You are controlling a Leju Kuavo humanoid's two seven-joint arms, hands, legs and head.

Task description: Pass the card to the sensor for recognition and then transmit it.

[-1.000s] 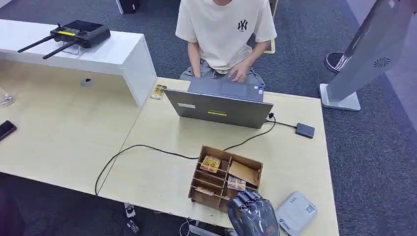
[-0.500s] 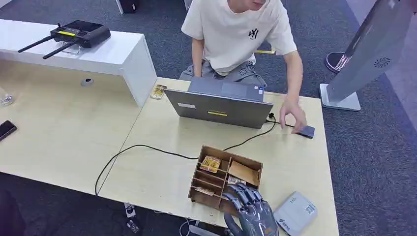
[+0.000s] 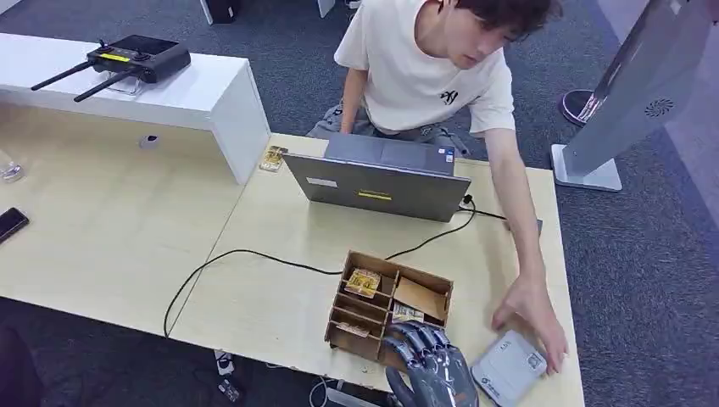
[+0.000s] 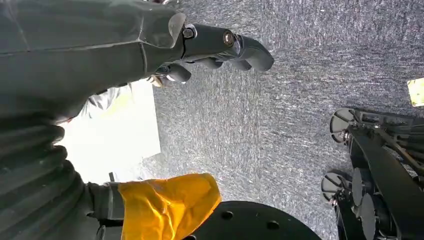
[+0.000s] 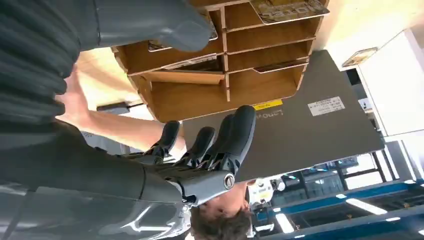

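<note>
A wooden compartment box point(image 3: 421, 277) stands near the table's front edge, with printed cards point(image 3: 363, 282) in its slots. My right hand point(image 3: 431, 370) hovers at the box's front right corner, fingers spread and holding nothing. In the right wrist view that hand point(image 5: 200, 160) reaches over the box point(image 5: 200, 100), its thumb above a slot with a card point(image 5: 192, 61). A grey card reader point(image 3: 507, 370) lies right of my hand, and a person's hand point(image 3: 532, 316) rests on it. My left hand point(image 4: 150, 45) hangs over the carpet, holding nothing.
An open laptop point(image 3: 379, 180) stands behind the box, with a black cable point(image 3: 254, 254) running across the table. A lone card point(image 3: 273, 158) lies by the white shelf point(image 3: 212, 102), which carries a remote controller point(image 3: 136, 58). A phone point(image 3: 10, 223) lies far left.
The person has leaned forward and moved a hand from the small black device down to the grey card reader. My right hand has crept slightly toward the box.
</note>
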